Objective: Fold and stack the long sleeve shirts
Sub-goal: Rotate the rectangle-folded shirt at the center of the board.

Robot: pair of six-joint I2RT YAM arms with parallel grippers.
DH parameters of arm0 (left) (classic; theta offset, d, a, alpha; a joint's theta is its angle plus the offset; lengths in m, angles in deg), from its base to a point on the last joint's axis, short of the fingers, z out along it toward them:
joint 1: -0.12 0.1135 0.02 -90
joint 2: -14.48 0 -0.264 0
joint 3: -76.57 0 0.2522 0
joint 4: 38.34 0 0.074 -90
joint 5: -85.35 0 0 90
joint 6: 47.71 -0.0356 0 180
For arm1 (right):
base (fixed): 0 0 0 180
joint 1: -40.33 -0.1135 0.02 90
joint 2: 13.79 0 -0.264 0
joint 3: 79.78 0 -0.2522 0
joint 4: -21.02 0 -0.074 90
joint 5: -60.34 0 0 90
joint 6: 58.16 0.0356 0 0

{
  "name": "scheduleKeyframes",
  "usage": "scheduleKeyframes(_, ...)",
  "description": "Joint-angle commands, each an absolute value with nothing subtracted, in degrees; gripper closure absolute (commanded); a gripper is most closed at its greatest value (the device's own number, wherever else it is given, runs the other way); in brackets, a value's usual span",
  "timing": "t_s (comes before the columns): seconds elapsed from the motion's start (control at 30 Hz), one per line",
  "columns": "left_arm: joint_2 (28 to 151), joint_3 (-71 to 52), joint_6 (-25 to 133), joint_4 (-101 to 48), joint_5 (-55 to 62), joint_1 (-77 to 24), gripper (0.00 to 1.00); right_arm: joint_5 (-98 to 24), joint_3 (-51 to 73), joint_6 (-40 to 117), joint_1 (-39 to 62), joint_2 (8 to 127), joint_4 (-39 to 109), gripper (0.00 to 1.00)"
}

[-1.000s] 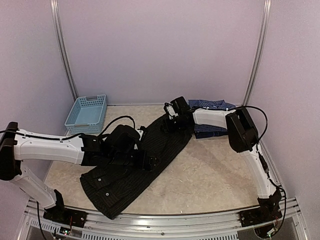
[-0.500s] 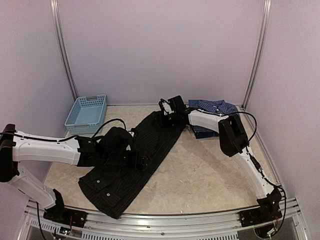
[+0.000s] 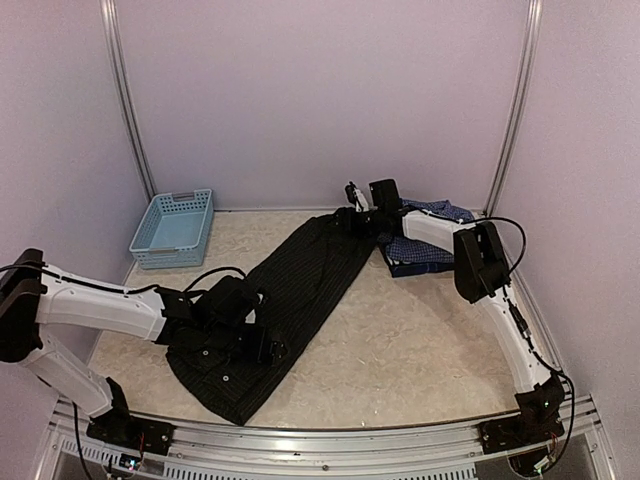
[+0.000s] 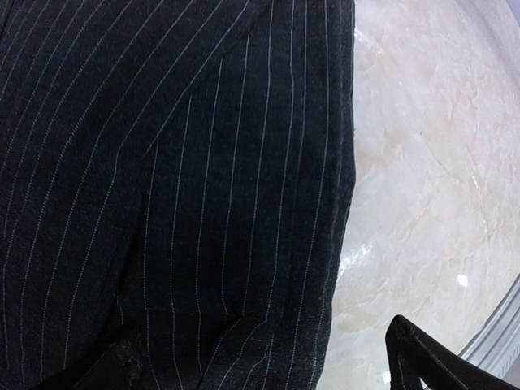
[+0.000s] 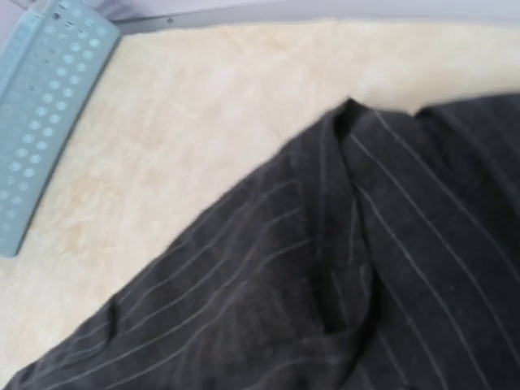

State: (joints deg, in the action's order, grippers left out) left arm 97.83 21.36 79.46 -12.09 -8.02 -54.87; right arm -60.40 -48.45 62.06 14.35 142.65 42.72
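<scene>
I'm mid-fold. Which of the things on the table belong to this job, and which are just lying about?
For the job:
- black pinstriped shirt, spread out diagonally
- blue checked shirt, at the far right

Lying about:
- light blue basket, at the far left, apart from both shirts

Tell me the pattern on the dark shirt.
The shirt is black with thin pale pinstripes, clearest in left wrist view.
</scene>
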Motion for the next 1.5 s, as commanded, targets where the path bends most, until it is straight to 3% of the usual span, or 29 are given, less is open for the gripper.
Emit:
scheduleKeyframes(0.0,99.9,22.4,77.7,-12.8,-2.5,-54.6,0.03,-64.0,-44.5,56.6,14.4,131.1,43.2,0.31)
scheduleKeyframes(0.43,107.9,20.0,76.2,-19.6,8.5,-57.7,0.06,-62.0,-24.5,50.5,14.3,111.1,46.0,0.31)
scheduleKeyframes(0.83,128.2,-2.9,73.6,-22.1,12.1,-62.8,0.07,-49.2,-5.3,45.6,14.6,93.7,53.3,0.3)
scheduleKeyframes(1.1,134.7,-13.0,69.1,-23.7,12.1,-63.4,0.06,-45.2,5.4,45.3,15.9,85.4,53.8,0.3)
scheduleKeyframes(1.23,132.2,-11.6,65.2,-24.2,9.1,-62.6,0.03,-43.5,11.1,44.3,15.9,80.5,54.9,0.31)
scheduleKeyframes(1.47,115.9,0.5,62.2,-29.1,-0.1,-62.2,0.01,-41.4,27.0,43.3,10.6,67.1,52.0,0.34)
